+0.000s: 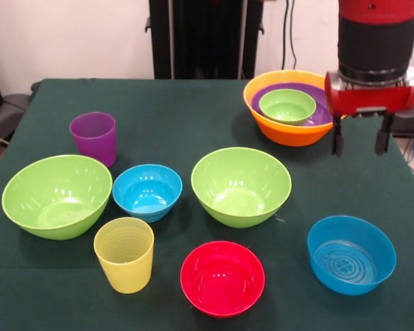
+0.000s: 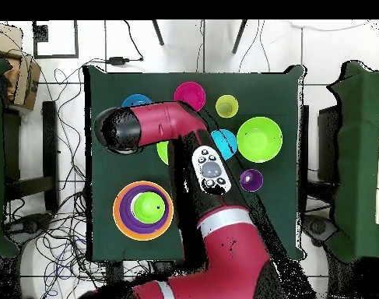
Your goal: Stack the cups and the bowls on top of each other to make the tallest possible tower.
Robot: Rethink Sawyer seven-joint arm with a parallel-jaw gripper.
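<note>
Front view: the gripper hangs open and empty just beside the tower, where a green bowl sits in a purple one inside the orange base. A glossy, round blue bowl lies near; its thin rim would best be pinched squarely, then lowered centred for nesting.

You see the arm crossing the green worktop, with the tower, orange, purple and lime bowls nested, just beside it.
</note>
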